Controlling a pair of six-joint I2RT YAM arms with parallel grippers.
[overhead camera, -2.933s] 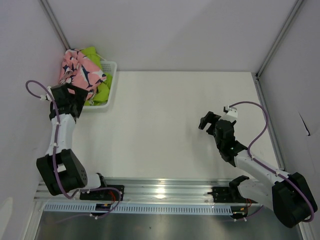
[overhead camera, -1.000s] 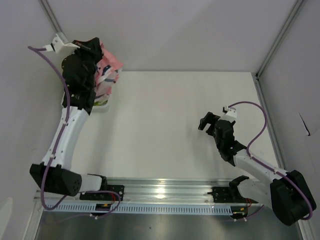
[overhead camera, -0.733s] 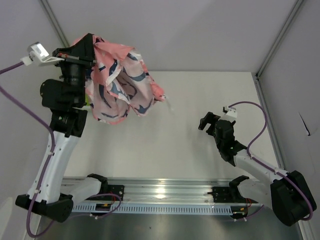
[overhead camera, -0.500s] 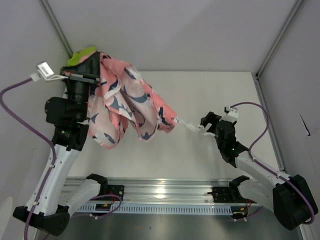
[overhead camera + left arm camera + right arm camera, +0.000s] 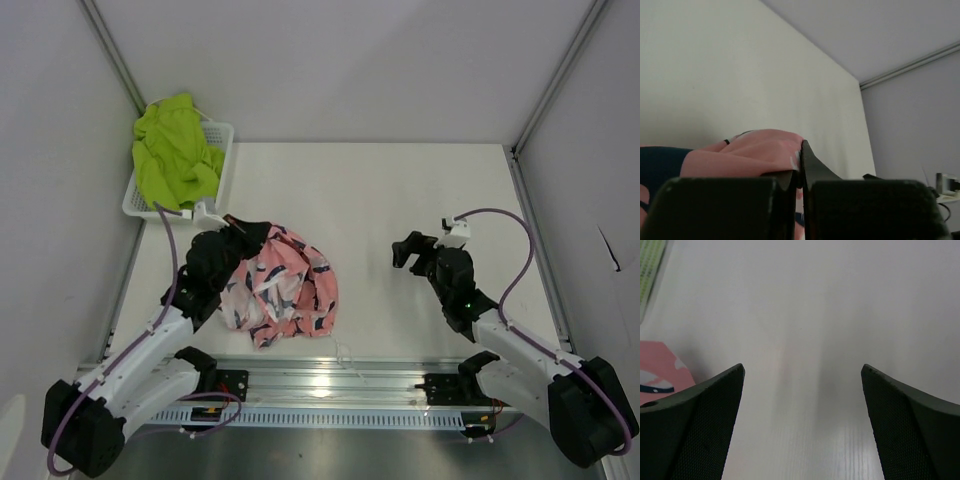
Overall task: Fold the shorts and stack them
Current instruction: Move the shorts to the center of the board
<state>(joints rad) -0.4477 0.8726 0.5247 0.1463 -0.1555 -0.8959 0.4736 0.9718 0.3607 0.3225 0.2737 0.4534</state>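
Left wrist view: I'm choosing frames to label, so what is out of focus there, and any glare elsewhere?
Left wrist view: near fingers blurred, pink shorts sharper. Right wrist view: sheen on the table. Top external view: glare on the metal rail.

Finding nothing readable: no lettering, number, brand or sign showing on the pink shorts (image 5: 285,290), the green shorts (image 5: 172,165), the white basket (image 5: 222,165) or the table (image 5: 400,180).

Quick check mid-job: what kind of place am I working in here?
Probably a lab test booth, not a home: a white table, plain grey wall panels in aluminium framing, and a metal rail along the table's near edge.
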